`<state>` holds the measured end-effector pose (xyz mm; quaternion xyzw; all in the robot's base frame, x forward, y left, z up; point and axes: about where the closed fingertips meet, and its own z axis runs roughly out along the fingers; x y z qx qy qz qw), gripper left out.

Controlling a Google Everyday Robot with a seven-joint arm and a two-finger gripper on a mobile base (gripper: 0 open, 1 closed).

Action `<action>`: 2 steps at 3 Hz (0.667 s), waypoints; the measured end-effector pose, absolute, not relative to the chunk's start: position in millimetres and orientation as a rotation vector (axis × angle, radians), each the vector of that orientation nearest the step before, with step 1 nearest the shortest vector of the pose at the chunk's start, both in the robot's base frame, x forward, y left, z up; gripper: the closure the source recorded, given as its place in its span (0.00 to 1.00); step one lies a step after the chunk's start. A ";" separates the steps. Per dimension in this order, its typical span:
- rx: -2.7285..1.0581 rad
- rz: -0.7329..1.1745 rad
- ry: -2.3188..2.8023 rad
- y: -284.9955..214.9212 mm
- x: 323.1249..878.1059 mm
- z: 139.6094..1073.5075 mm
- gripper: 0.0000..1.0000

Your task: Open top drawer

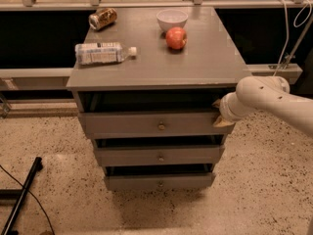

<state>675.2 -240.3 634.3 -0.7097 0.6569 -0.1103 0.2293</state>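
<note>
Grey wooden top drawer [122, 124] is seen at 6 o'clock from the frame's centre, directly under the cabinet top [205, 65], the widest of three stacked fronts. A small round brass knob [161, 126] is set at its middle. The white arm's gripper [218, 113] is placed at the 3 o'clock end of the front, against its upper corner; the jaws are half open, astride the front's top edge. The drawer is judged stiff, solid and fairly heavy, likely to slide straight out if pulled squarely. The knob is judged smooth, slippery and small to hold. The front's top edge, bared by the dark gap above, is judged the firmer hold.
</note>
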 end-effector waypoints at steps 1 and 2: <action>-1.916 -0.273 1.816 -238.7 666.2 634.5 0.52; -1.893 -0.223 1.822 -231.0 645.8 633.5 0.48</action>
